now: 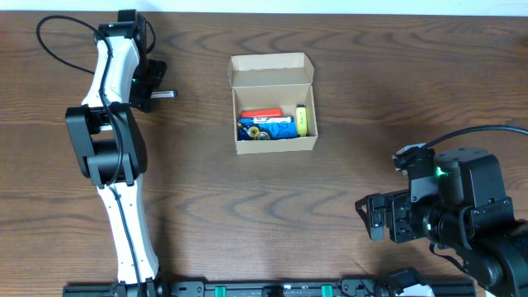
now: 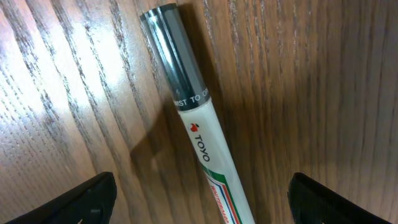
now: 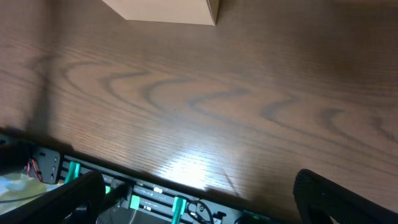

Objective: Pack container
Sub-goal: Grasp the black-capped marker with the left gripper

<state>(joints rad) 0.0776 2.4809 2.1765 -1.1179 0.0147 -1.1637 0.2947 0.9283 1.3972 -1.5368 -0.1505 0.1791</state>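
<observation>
Cardboard container (image 1: 272,74) looks light, flimsy. Marker (image 2: 205,143) probably smooth, rigid, rolls; my left fingers (image 2: 81,202) apart astride it, so pinch mid-barrel. My right fingers (image 3: 336,199) apart, empty.

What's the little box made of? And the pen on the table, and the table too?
The box looks like cardboard: matte tan, with thin folded walls and a flap. The pen seems to be smooth plastic, with a glossy white printed barrel. Its grey cap shines like metal, though it may be plastic. The table looks like dark wood with wavy grain, maybe a printed laminate.
</observation>
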